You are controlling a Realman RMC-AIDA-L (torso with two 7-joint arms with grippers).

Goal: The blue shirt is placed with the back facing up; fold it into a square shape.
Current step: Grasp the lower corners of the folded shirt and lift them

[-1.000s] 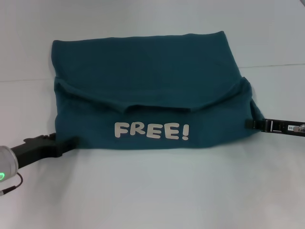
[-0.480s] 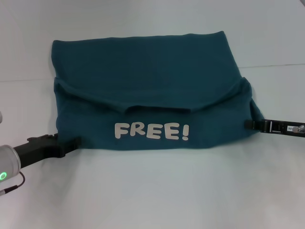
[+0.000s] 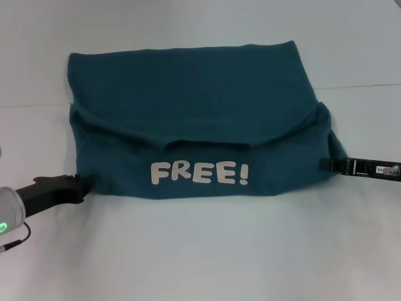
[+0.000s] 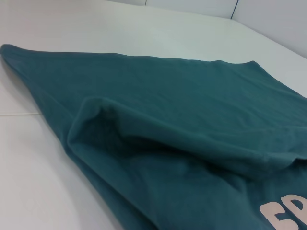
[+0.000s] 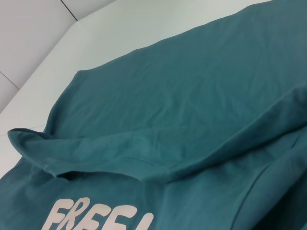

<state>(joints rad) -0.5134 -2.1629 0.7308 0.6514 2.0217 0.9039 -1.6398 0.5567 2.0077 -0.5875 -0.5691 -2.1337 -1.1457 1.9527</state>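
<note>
Two folds at least look done on the shirt (image 3: 194,119): it lies flat on the table (image 3: 200,251) as a wide block, its sides tucked in, and a raised fold of its far part hangs over its near part, where the white "FREE!" lettering (image 3: 199,172) faces up along the near edge. The raised fold ends in a curved edge across the shirt's middle, with plain cloth showing beyond it to the far edge.

The left gripper (image 3: 80,185) sits low on the table at the shirt's near left corner, its tip right against the cloth edge; I cannot tell whether it is closed on the fabric or has let go. The right gripper (image 3: 329,164) sits at the shirt's near right side, at the edge there, and its grip is equally unclear. Neither wrist view shows fingers, only the folded layers up close.

As a judgement, the task is well along but not finished: the block is wider than it is deep, and the fold's corners bulge. One more fold across the width, or a tidying of the loose edges, seems needed to make a square.
</note>
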